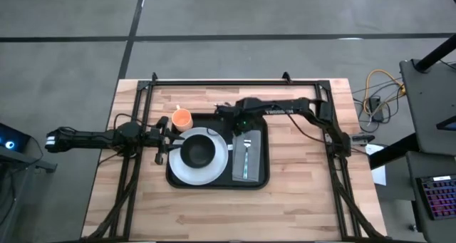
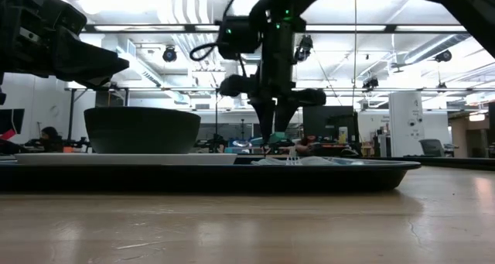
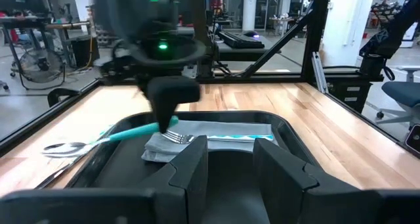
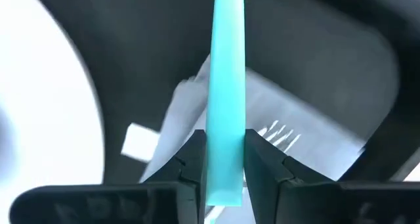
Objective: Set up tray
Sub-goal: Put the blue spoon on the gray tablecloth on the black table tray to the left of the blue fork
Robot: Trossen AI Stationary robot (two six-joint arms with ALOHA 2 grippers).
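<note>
Tray (image 1: 217, 180), no readable writing, right tool (image 4: 223, 159) gripping spoon (image 4: 226, 66)

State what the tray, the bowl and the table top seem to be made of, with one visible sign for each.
Tray: probably plastic, black and matte, with moulded rounded corners.
Bowl: likely ceramic or plastic, dark and dull-surfaced; unclear which.
Table top: wood, pale planks with visible grain and a light sheen.
</note>
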